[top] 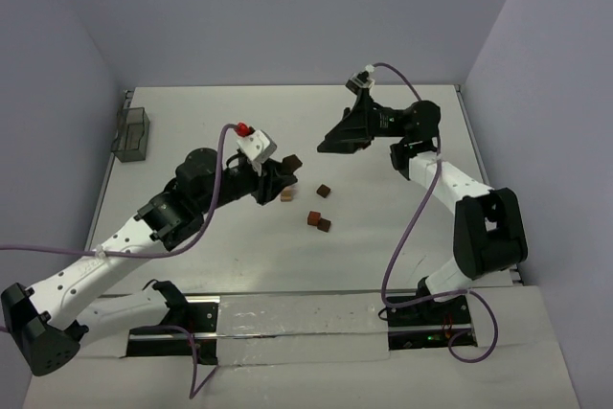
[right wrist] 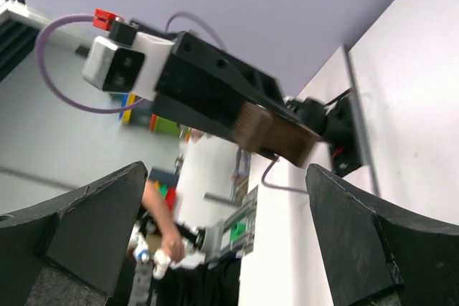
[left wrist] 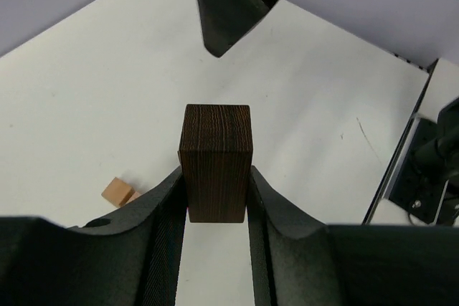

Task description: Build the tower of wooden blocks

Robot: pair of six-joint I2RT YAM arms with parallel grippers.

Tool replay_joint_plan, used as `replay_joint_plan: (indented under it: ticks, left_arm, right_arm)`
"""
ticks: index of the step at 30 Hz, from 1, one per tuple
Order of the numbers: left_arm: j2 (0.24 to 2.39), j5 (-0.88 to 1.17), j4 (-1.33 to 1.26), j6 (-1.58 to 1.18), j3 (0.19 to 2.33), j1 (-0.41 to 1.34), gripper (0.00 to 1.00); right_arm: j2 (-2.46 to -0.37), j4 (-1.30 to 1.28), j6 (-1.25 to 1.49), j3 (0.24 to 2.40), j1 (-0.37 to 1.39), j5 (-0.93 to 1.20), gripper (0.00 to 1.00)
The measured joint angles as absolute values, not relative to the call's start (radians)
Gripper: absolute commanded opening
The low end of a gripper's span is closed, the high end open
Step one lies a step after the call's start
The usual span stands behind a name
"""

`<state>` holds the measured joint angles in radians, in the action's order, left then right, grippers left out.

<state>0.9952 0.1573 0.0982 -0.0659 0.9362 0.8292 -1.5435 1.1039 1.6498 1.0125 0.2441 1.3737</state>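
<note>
- Left gripper (left wrist: 215, 180) pinches the dark block (left wrist: 215, 155) by its lower end, upright, above the table (left wrist: 86, 105).
- Right gripper (top: 337, 141) is spread wide and empty, close by.
- No tower stands yet (loose blocks (top: 319, 222) lie scattered).
- Risk: the low grip lets the block tilt or slip at placement.

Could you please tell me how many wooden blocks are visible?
5: a dark block in the left claw, a tan block nearby, a lone dark block, an adjacent pair. More may be hidden.

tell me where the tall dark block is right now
In the left wrist view the dark block stands clamped upright in the left gripper, over the middle of the table, a tan cube lying lower left.
</note>
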Motion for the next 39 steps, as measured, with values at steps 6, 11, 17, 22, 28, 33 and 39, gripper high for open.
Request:
replay_joint_plan:
  ticks: [6, 11, 17, 22, 28, 33, 39]
  left_arm:
    - [1.184, 0.077, 0.446, -0.232, 1.245, 0.772, 0.00]
    - [1.399, 0.108, 0.611, -0.371, 1.412, 0.654, 0.00]
    - [1.573, 0.115, 0.740, -0.493, 1.510, 0.587, 0.00]
    - [1.663, 0.128, 0.809, -0.523, 1.539, 0.536, 0.00]
    - [1.742, 0.117, 0.852, -0.521, 1.516, 0.426, 0.00]
    - [1.789, 0.086, 0.863, -0.511, 1.516, 0.433, 0.00]
    - [1.829, 0.018, 0.863, -0.500, 1.516, 0.437, 0.00]
  right_arm:
    - [-1.513, 0.223, 0.950, 1.279, 0.154, 1.116, 1.00]
    - [-1.408, -0.236, 0.503, 1.383, 0.171, 0.778, 1.00]
    - [-1.343, -0.442, 0.295, 1.360, 0.175, 0.600, 1.00]
    - [-1.343, -0.506, 0.225, 1.331, 0.175, 0.536, 1.00]
    - [-1.344, -0.526, 0.199, 1.316, 0.175, 0.517, 1.00]
    - [-1.344, -0.525, 0.188, 1.311, 0.175, 0.517, 1.00]
    - [-1.344, -0.528, 0.184, 1.301, 0.175, 0.519, 1.00]
